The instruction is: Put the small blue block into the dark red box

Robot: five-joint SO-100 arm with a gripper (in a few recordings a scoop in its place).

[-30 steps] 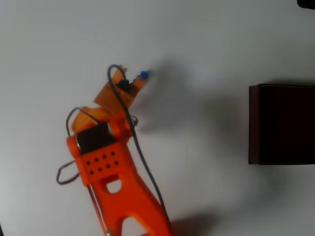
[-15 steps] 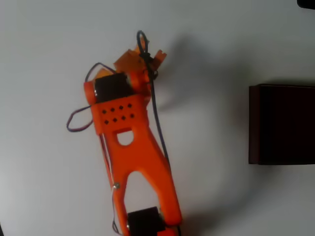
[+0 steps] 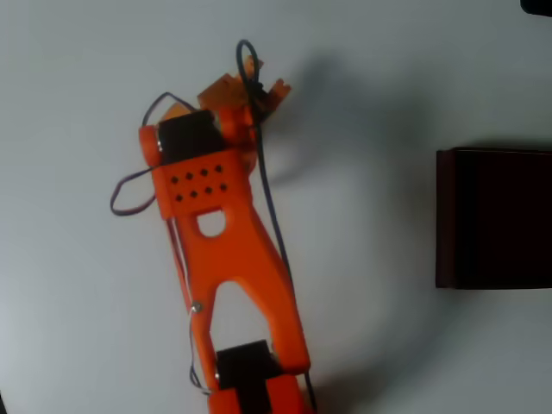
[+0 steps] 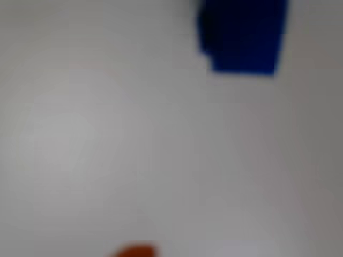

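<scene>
- In the overhead view the orange arm [image 3: 226, 259] reaches up the pale surface [image 3: 78, 95]; its gripper [image 3: 259, 86] is mostly hidden under the wrist, so how far the jaws stand apart, or whether they hold anything, cannot be told.
- The small blue block [image 4: 244, 35] shows blurred at the top of the wrist view, against the surface.
- The dark red box [image 3: 493, 217] sits at the right edge of the overhead view, well apart from the gripper.
</scene>
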